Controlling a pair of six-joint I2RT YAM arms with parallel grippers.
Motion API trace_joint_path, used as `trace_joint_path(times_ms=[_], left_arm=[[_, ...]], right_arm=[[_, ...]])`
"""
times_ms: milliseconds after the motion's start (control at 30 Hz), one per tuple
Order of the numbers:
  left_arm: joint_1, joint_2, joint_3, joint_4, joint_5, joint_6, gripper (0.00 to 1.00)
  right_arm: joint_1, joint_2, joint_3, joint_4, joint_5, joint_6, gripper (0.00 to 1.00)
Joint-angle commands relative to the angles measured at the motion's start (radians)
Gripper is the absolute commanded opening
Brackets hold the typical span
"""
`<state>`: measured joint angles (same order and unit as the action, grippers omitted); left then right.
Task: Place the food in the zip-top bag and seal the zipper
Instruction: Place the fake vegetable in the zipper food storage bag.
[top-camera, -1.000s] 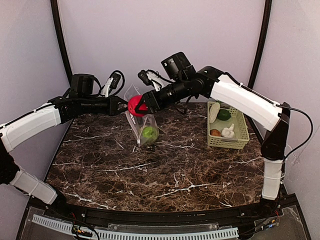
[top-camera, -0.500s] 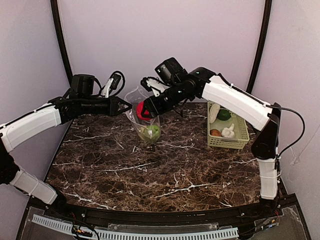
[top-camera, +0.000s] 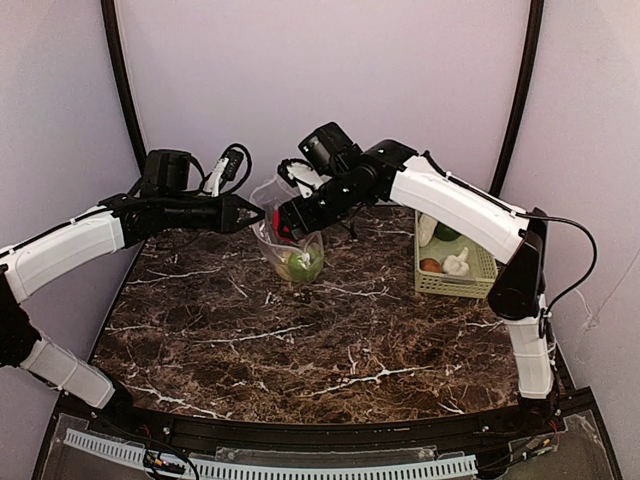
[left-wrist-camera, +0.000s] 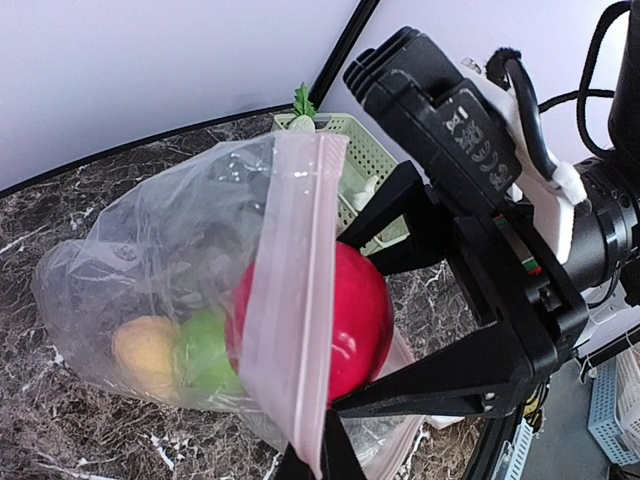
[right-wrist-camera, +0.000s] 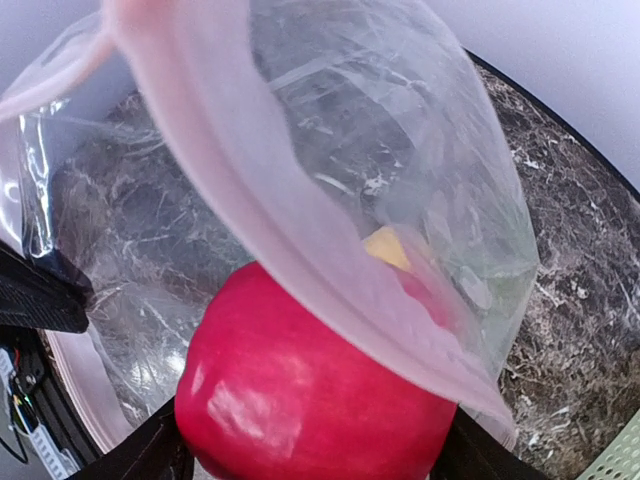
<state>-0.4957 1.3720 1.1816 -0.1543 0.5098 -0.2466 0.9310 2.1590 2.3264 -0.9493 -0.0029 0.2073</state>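
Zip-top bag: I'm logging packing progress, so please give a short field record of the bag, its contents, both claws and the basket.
bag: zip-top bag, mouth open
left claw: shut on the bag's zipper edge
right claw: at the mouth, fingers either side of the red apple; grip unclear
deeper inside: green apple, yellowish piece
basket: on the right, garlic and other pieces in it

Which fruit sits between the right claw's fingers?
The red apple, in the mouth of the bag, between the fingers of the right claw; the green apple and the orange lie deeper inside.
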Motion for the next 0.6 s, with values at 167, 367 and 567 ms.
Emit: trace_joint_path(times_ms=[167, 367, 567], left_arm=[[-0.004, 0.001, -0.013, 0.004, 0.015, 0.004, 0.01], [-0.004, 0.002, -0.012, 0.003, 0.015, 0.003, 0.01], [-0.004, 0.000, -0.012, 0.004, 0.015, 0.004, 0.01]], right_arm=[[0.010, 0.016, 0.023, 0.028, 0.038, 0.010, 0.88], [0.012, 0.002, 0.014, 0.037, 0.041, 0.012, 0.92], [0.014, -0.027, -0.002, 0.057, 0.014, 0.007, 0.91]])
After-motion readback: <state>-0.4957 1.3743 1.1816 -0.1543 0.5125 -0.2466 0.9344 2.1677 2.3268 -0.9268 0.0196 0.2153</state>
